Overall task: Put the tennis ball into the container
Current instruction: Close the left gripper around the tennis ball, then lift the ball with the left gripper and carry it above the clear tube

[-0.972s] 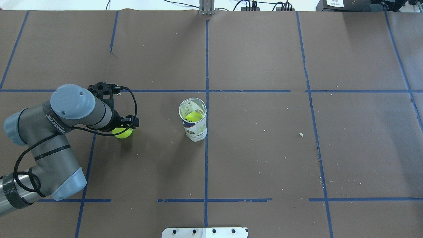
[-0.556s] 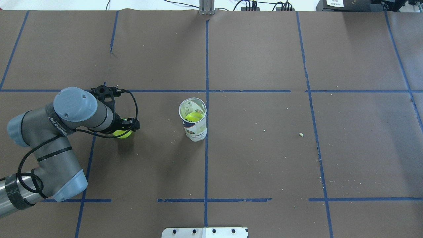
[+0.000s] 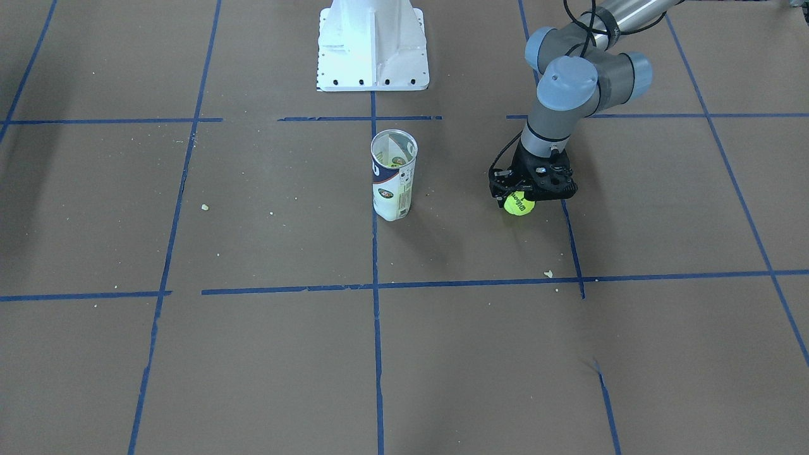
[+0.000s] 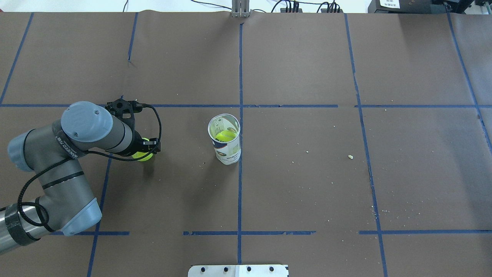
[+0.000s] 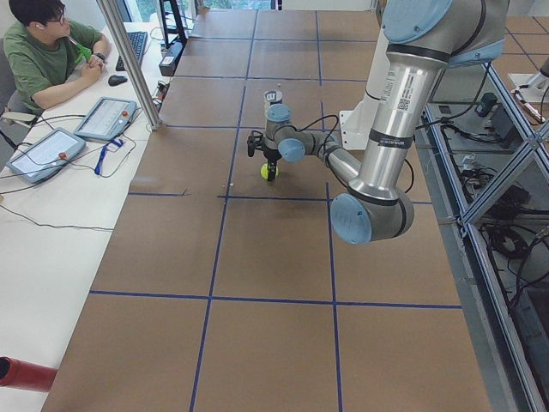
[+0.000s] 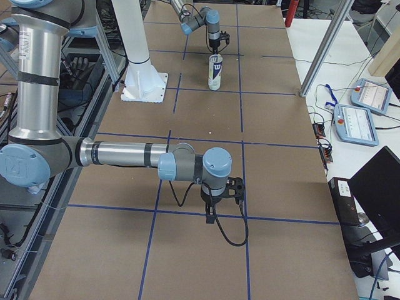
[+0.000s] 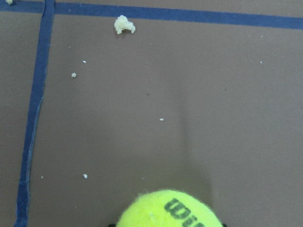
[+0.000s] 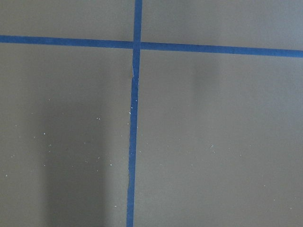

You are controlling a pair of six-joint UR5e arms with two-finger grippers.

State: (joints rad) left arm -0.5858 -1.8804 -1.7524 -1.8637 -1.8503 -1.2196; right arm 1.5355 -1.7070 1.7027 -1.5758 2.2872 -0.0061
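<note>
Left gripper [image 3: 521, 197]: narrowed to ball width, pinching the tennis ball [image 7: 169, 212] from above, low over the table [image 3: 253, 354], well apart from the upright open-mouthed container [image 3: 394, 175], top-down hold presumably for a straight drop in; can't tell opening of right gripper [image 6: 210, 215].

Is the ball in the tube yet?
Not yet. A second ball already sits inside the container. The left gripper looks closed on the tennis ball, off to the container's side. Still to do: carry it over the open top and let go.
</note>
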